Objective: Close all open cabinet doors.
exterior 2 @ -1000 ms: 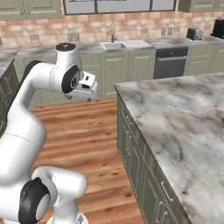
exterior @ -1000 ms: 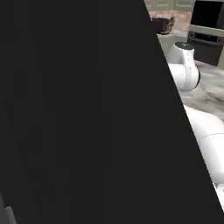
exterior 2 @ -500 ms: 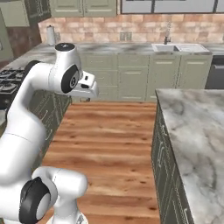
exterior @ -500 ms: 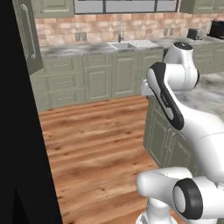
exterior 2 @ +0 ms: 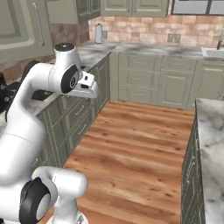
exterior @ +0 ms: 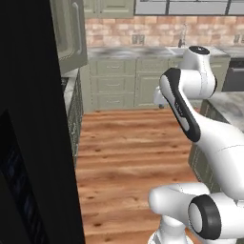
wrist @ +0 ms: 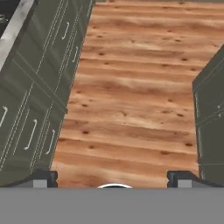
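Kitchen views have swung left since before, bringing an open cabinet door into sight; the gripper hangs spread wide, empty.

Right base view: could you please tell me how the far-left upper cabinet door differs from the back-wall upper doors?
The far-left cabinet door stands swung out; the back-wall upper doors sit flush. The far-left door shows a long silver handle; the back-wall doors are cropped by the frame. Both are sage green.

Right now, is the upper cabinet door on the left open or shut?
Open: the cabinet door stands swung out over the counter, off the cupboard line.
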{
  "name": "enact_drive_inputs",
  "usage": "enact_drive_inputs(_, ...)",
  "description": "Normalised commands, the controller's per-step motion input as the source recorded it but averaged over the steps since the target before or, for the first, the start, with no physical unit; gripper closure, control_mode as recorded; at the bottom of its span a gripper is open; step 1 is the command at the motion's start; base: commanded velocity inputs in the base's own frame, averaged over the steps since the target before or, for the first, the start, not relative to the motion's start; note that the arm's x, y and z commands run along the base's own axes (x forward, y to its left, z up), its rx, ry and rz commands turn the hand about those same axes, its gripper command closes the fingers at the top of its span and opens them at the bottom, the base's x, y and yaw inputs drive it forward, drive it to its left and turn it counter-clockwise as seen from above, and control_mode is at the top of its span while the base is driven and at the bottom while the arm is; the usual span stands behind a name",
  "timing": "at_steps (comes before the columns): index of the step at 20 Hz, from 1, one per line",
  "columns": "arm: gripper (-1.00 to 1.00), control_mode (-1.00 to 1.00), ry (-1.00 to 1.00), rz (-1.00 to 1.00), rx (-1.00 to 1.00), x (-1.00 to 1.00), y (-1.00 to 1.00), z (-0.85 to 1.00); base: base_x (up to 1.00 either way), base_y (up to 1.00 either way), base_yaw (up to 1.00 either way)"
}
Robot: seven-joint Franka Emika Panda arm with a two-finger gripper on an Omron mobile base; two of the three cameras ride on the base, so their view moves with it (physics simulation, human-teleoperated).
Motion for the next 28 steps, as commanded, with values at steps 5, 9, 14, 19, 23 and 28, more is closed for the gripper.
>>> enact_drive_inputs(5, -1.0, 1.0, 0.0, 0.0, 0.0, 0.0, 0.0, 0.0, -0.1, -0.25, 0.46)
enact_drive_inputs(9, -1.0, 1.0, 0.0, 0.0, 0.0, 0.0, 0.0, 0.0, -0.11, -0.26, 0.45)
enact_drive_inputs(14, -1.0, 1.0, 0.0, 0.0, 0.0, 0.0, 0.0, 0.0, -0.09, -0.22, 0.45)
enact_drive_inputs(19, -1.0, 1.0, 0.0, 0.0, 0.0, 0.0, 0.0, 0.0, 0.0, -0.28, 0.46)
enact_drive_inputs(23, -1.0, 1.0, 0.0, 0.0, 0.0, 0.0, 0.0, 0.0, 0.0, -0.32, 0.45)
enact_drive_inputs(28, -1.0, 1.0, 0.0, 0.0, 0.0, 0.0, 0.0, 0.0, 0.0, -0.43, 0.42)
